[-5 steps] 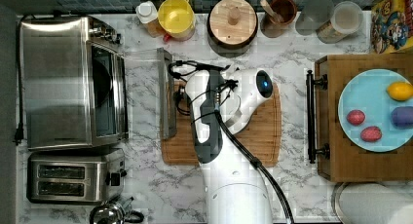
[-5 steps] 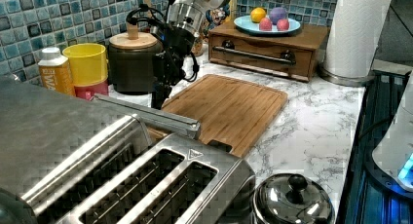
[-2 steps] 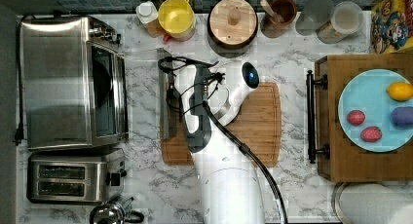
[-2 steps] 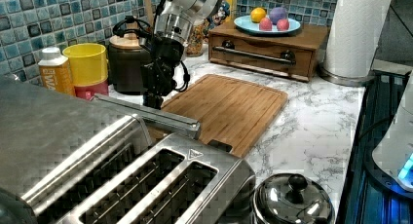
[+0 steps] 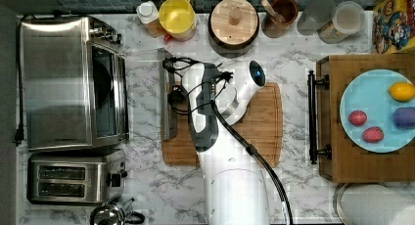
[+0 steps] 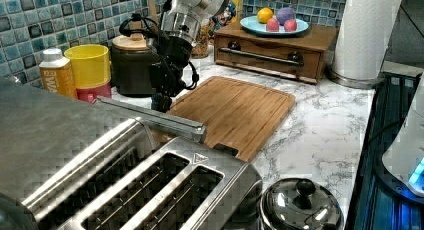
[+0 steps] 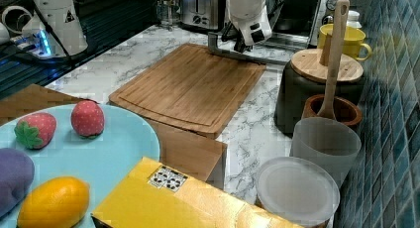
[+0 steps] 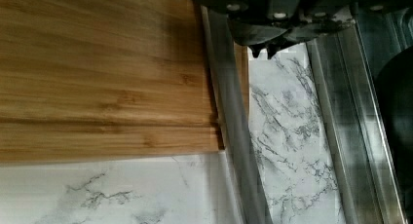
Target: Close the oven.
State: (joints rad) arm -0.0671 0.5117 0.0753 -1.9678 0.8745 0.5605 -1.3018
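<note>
None of the closing done: oven (image 5: 73, 83) at top view's left, door (image 5: 142, 95) fully down. Gripper (image 6: 161, 101) just above door handle (image 6: 155, 120); fingers nearly closed. Remaining: lift door shut.

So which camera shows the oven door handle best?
The top view: the whole handle lies lengthwise, the gripper beside it. The left view shows it foreshortened, the right view nearly whole, the wrist view just a stretch.
</note>
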